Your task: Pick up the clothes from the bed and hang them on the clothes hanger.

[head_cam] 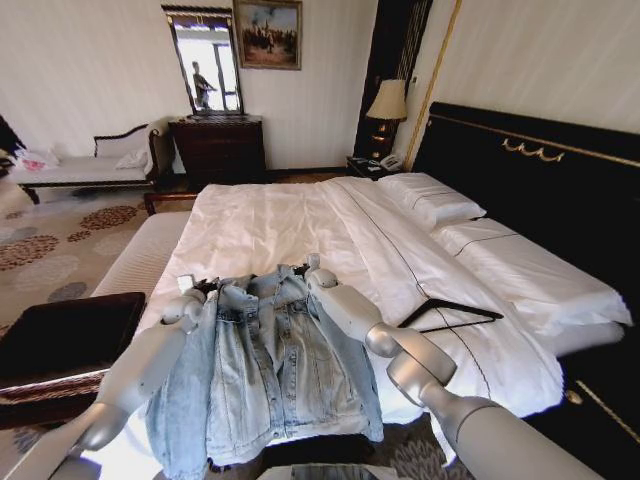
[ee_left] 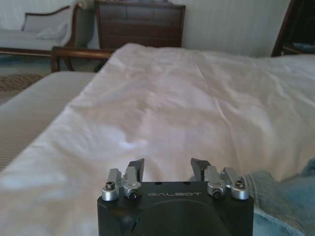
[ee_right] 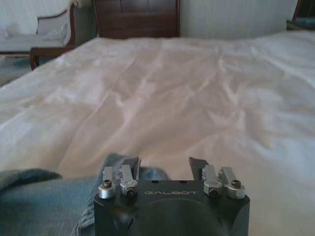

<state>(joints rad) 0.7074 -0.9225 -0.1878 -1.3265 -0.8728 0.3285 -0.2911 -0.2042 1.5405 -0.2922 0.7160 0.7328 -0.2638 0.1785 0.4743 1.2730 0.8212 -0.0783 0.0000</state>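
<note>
On the wide white bed [head_cam: 280,225], the denim jacket [head_cam: 265,370] drapes over the near side edge, collar up, ready for lifting. Left gripper [ee_left: 167,169] and right gripper [ee_right: 165,166], jaws spread, flank its shoulders; the black hanger [head_cam: 450,313] lies alongside.

Smooth silver-grey jointed arms; each black tool [ee_left: 167,169] body reads "GALBOT", with silver screwed finger brackets and dark fingertips [ee_right: 132,163].
</note>
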